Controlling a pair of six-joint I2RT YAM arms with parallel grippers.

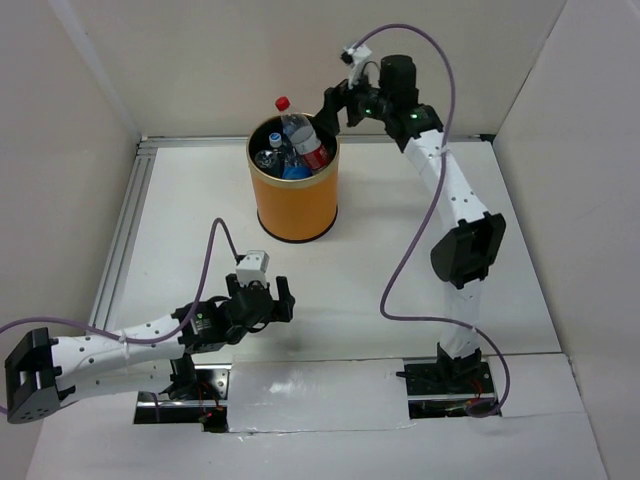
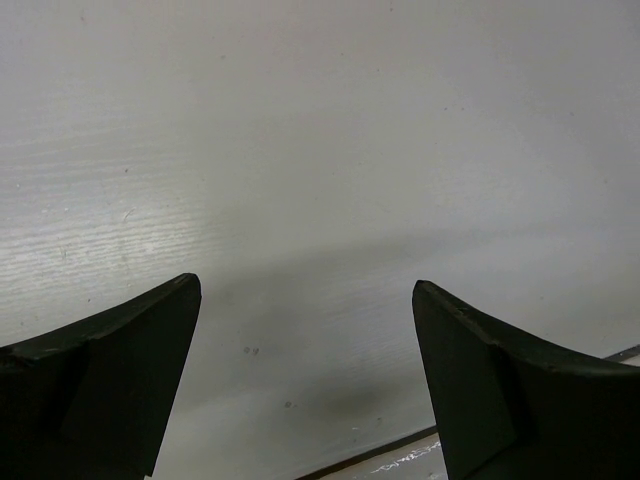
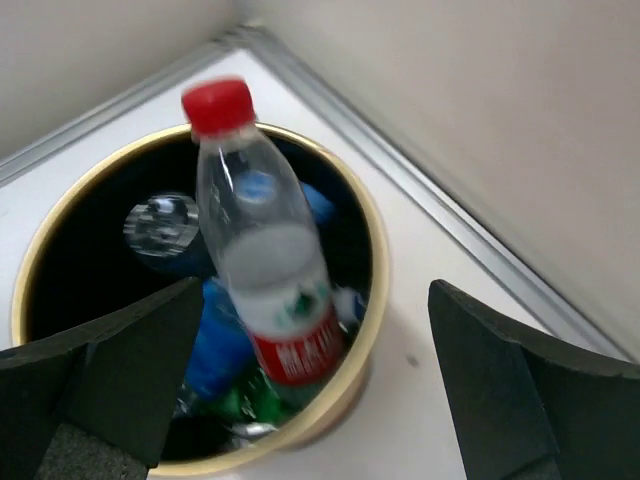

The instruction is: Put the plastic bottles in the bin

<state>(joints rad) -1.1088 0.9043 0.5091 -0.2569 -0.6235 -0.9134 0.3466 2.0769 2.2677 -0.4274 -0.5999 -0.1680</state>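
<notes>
1. Just left of centre, in front of the bin: the left claw (image 1: 262, 292) hovers low over the bare tabletop (image 1: 200, 220). Its jaws are spread wide and it grips nothing. The left wrist view shows only white surface between them.
2. Centre, far side: the bin (image 1: 293, 215) stands upright, and every bottle I can spot is in it. I see none lying out on the tabletop.
3. Inside the bin, the red-capped bottle (image 1: 303, 138) leans against the right of the rim. Its neck and cap poke above the golden edge, so it's in but not settled low.
4. Beneath it sit the blue-labelled bottle (image 3: 215, 345) and a patch of the green bottle (image 3: 245, 405).
5. Right of the bin: the right claw (image 1: 333, 108) hangs just beyond the rim. Its jaws are wide apart and touch no bottle, so it's released. By my reckoning the job is all but done, with only the arms left to clear away.
6. Hard to read:
   - The red-capped bottle is blurred in the right wrist view, so I cannot tell whether it is at rest.
   - The black interior hides the lower bottles' shapes.
   - The green one is barely a glimpse.
   - The near corners of the tabletop sit behind the arms.
</notes>
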